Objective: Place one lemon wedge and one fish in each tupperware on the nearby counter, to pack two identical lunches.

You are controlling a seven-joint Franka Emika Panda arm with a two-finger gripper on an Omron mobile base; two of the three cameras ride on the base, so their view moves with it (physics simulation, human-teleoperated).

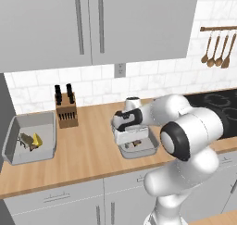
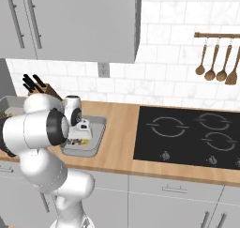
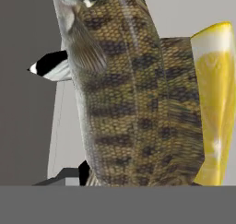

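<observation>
Fish point(image 3: 133, 94) fills the hand view beside a lemon wedge point(image 3: 214, 103); pincer point(image 1: 132, 143) grip unclear.

1. Fish point(image 3: 133, 103): olive-brown scales, darker brown bars and blotches.
2. Lemon wedge point(image 3: 214, 103) beside the fish: bright yellow, pale rind edge.
3. Table point(image 1: 88, 150): light-brown wood grain; cabinet fronts point(image 1: 60, 201) under it pale grey.
4. Near tray point(image 1: 152, 147) and far tray point(image 1: 14, 136) left of the knife block: light grey.
5. Knife block point(image 1: 67, 113): brown, black handles.
6. Stovetop point(image 2: 187, 138): black glass, pale ring marks.
7. Hanging spoons point(image 2: 218, 58): brown wood.
</observation>
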